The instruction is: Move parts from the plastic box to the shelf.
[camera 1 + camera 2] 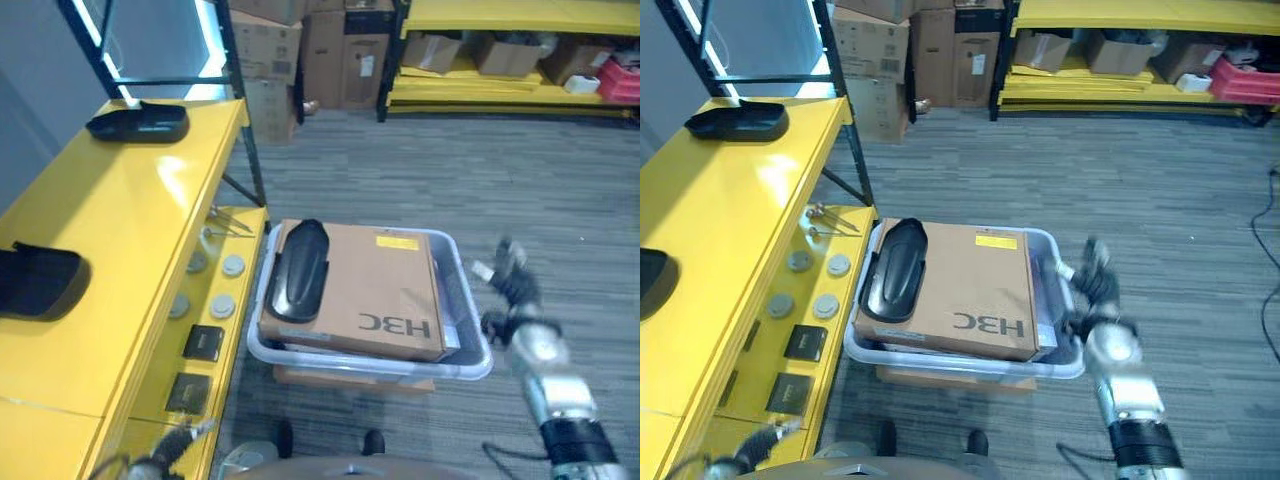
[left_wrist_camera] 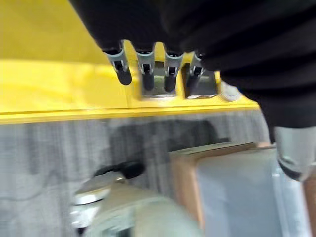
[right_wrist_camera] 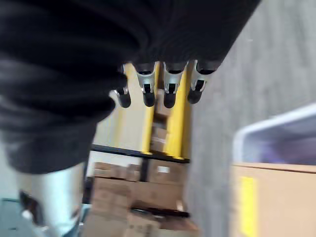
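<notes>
The right hand (image 1: pixel 512 285) hangs in the air just beside the right wall of the plastic box (image 1: pixel 462 300), its fingers (image 3: pixel 169 89) loose and spread, holding nothing. The left hand (image 2: pixel 148 69) sits low by the front edge of the yellow shelf (image 1: pixel 120 260), fingers relaxed and empty too. Inside the plastic box a brown cardboard carton (image 1: pixel 385 290) lies flat, and one black part (image 1: pixel 298 268) rests on its left end. Two more black parts are on the shelf: one at the far end (image 1: pixel 138 122), another near its left edge (image 1: pixel 38 280). The box stands on another cardboard carton.
</notes>
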`<state>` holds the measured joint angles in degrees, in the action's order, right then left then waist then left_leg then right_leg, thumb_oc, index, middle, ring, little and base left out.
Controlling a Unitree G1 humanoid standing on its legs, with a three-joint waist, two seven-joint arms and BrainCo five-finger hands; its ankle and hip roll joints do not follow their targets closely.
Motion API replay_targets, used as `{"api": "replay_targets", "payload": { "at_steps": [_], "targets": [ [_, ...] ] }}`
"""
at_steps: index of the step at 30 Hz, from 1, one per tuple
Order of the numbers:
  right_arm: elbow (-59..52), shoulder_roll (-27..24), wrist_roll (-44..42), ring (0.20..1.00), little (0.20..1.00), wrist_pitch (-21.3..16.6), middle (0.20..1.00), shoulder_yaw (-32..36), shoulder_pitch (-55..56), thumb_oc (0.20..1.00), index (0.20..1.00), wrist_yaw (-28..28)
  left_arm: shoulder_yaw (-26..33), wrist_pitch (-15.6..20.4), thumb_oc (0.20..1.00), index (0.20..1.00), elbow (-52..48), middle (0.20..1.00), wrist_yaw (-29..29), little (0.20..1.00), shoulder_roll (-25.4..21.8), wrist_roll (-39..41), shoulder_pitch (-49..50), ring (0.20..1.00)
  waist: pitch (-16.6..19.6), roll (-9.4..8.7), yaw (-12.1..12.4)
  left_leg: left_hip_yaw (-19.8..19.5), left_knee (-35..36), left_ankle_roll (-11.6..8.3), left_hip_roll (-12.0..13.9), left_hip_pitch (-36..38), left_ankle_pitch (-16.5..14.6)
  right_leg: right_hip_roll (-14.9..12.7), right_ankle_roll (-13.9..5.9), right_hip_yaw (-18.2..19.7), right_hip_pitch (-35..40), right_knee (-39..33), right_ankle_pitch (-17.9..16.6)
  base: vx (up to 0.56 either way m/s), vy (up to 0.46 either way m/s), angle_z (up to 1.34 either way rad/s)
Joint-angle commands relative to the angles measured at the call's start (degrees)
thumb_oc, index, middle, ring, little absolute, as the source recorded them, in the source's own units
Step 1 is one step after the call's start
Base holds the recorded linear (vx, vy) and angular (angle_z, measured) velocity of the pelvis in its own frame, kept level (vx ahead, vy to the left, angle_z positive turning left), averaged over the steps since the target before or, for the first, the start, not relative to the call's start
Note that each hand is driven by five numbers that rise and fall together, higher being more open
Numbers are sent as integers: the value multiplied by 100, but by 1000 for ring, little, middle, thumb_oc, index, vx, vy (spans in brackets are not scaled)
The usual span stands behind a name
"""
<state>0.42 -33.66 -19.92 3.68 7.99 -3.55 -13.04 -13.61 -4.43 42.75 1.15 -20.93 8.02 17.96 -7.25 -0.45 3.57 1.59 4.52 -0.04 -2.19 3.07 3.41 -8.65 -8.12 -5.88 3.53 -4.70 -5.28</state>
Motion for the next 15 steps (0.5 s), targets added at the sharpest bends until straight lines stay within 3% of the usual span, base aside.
{"api": "replay_targets", "payload": {
  "at_steps": [1, 5, 9, 15],
  "targets": [
    [-9, -448, 3, 1000, 1000, 250, 1000, -33, -214, 1000, 1000, 402, 11, 721, 1000, 1000, 370, 1000, -455, 1000, -17, -349, -385, 1000, 88, 127, 224, 22, -211, -98, 246, -154, -344, 204, -113, -266, -148, 100, 231, 34, 26, 10],
    [-158, -569, 159, 1000, 1000, 722, 1000, -496, -742, 1000, 1000, 668, 26, 1091, 1000, 1000, 1132, 1000, -671, 1000, 224, -509, -325, 1000, 139, 81, 430, -28, -131, -126, 261, -161, -304, 193, -100, -417, -112, 54, 244, 11, 12, 1],
    [532, -258, 610, 1000, 1000, 1268, 1000, -1409, -1294, 1000, 1000, 552, -104, 1310, 1000, 1000, 1605, 1000, -776, 1000, 381, -594, -319, 1000, 159, 53, 765, -208, -111, -159, 254, -223, -265, 137, -87, -677, -68, 55, 271, 12, 63, 18],
    [2203, 229, 1050, 1000, 1000, 852, 1000, -2152, -1385, 1000, 1000, -115, -193, 1232, 1000, 1000, 1869, 1000, -797, 1000, 504, -520, -351, 1000, 129, 86, 1168, -486, -189, -168, 194, -332, -276, 10, -110, -1029, -1, 112, 283, 3, 81, 51]
  ]
}}
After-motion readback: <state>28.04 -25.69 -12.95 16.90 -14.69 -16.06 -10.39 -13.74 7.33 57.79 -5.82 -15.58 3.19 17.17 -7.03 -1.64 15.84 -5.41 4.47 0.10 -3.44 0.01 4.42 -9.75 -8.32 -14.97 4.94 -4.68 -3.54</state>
